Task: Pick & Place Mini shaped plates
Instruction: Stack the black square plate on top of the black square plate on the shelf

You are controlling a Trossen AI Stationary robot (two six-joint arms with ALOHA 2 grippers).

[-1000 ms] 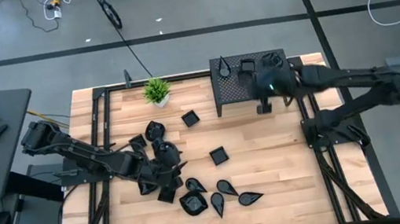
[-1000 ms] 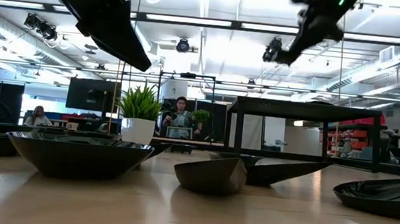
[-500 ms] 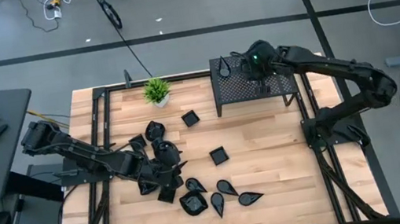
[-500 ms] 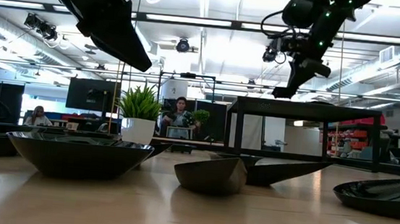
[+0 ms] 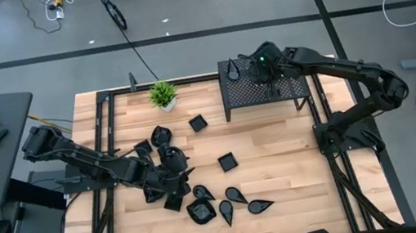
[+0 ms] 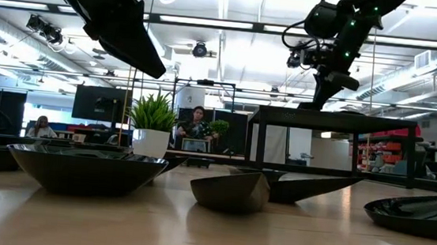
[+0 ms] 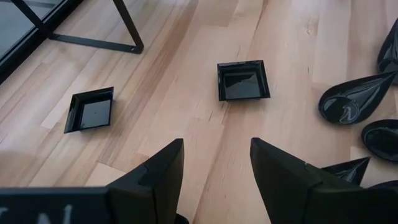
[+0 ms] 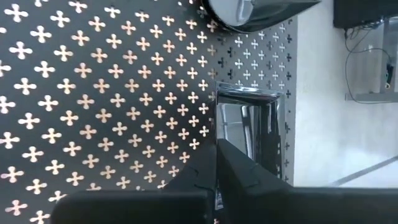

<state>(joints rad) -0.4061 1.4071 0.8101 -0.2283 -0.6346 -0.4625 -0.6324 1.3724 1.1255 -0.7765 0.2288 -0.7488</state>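
High view straight down; low view table-level, both sharing rack (image 5: 261,85); wrist views close.

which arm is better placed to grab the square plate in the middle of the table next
Left. The left gripper is open, empty and pointed at the square plate just ahead. The right gripper is over the rack, shut and empty.

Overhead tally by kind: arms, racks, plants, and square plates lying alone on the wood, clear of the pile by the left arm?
Arms: 2
Rack: 1
Plant: 1
Square plates alone on the wood: 2
Total: 6
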